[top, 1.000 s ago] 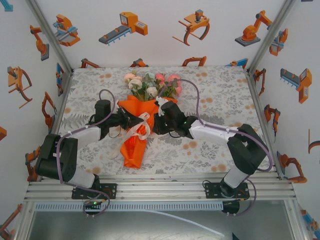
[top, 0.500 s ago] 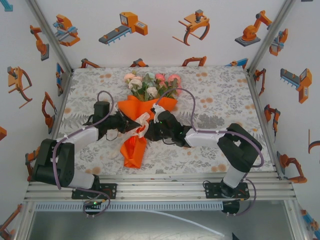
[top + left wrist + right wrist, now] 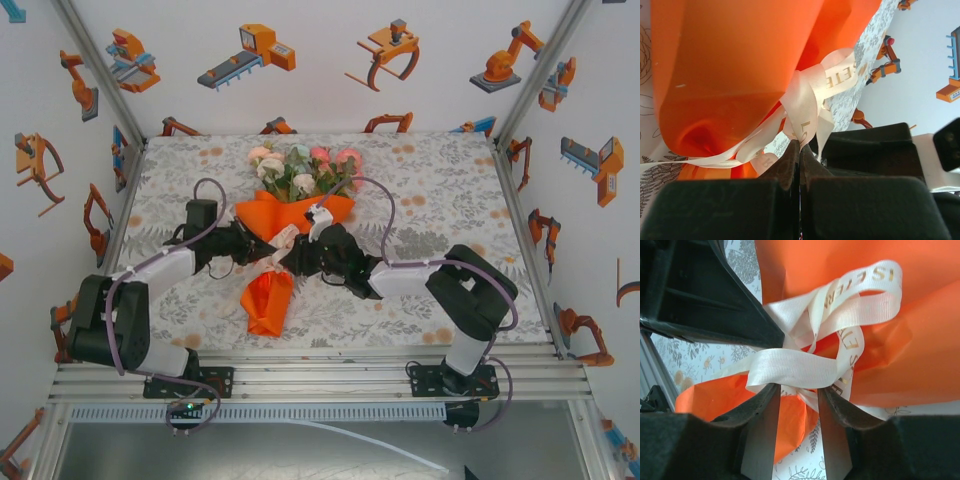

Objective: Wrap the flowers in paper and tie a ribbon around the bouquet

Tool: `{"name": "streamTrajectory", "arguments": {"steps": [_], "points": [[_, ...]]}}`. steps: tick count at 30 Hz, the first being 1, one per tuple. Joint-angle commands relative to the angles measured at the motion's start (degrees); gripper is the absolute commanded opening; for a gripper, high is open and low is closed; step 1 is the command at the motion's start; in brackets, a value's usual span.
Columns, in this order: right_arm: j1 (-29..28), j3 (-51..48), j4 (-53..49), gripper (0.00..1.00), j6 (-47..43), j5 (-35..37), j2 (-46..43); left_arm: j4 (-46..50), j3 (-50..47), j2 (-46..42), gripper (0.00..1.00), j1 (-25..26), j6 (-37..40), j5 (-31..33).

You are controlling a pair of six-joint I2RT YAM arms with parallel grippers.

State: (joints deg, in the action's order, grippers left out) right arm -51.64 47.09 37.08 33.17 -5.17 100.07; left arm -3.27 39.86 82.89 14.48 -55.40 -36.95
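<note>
Use the top view for the overall layout. The bouquet [image 3: 268,295], a bright-orange paper cone, lies at the centre of the grey-and-orange leaf-printed tablecloth [image 3: 450,190]. Its narrow tip points toward the arm bases and its wide end toward the far wall. Both arms meet at its waist, one from each side.

Use the left wrist view to check the grip. The left gripper [image 3: 799,148] has its fingers pressed together with no gap, pinching a strand of the long, narrow cream-white ribbon [image 3: 807,97]. The ribbon loops around the matte orange paper [image 3: 730,55]. You can read gold-toned lettering on the ribbon in both wrist views but not from above.

In the right wrist view, the right gripper [image 3: 798,390] stands narrowly parted. A flat band of ribbon lies across its fingertips and a strand drops into the gap, but neither finger clamps it. The left gripper's black tip enters from the upper left, with ribbon fanning out from its point.

Compared with one second earlier, the right gripper has moved left, from beside the paper collar to the ribbon knot, and its elbow has swung toward the centre. The ribbon loops were loose and wide; they are now drawn smaller. The bouquet has kept its place.

The paper cone holds the flowers [image 3: 300,168]. Pink, peach and white artificial roses with green leaves project from the wide far end, and the stems are hidden inside.
</note>
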Motion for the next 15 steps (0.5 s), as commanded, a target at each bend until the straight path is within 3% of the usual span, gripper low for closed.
{"name": "streamTrajectory", "arguments": {"steps": [1,15], "points": [[-0.04,0.48,5.43,0.39,-3.55,2.97,1.67,0.4,1.64,1.56,0.0,-0.22,1.05,-2.24],[-0.03,2.17,9.87,0.49,-6.19,1.41,4.9,0.04,1.64,1.69,0.0,-0.38,0.9,-3.11]]}}
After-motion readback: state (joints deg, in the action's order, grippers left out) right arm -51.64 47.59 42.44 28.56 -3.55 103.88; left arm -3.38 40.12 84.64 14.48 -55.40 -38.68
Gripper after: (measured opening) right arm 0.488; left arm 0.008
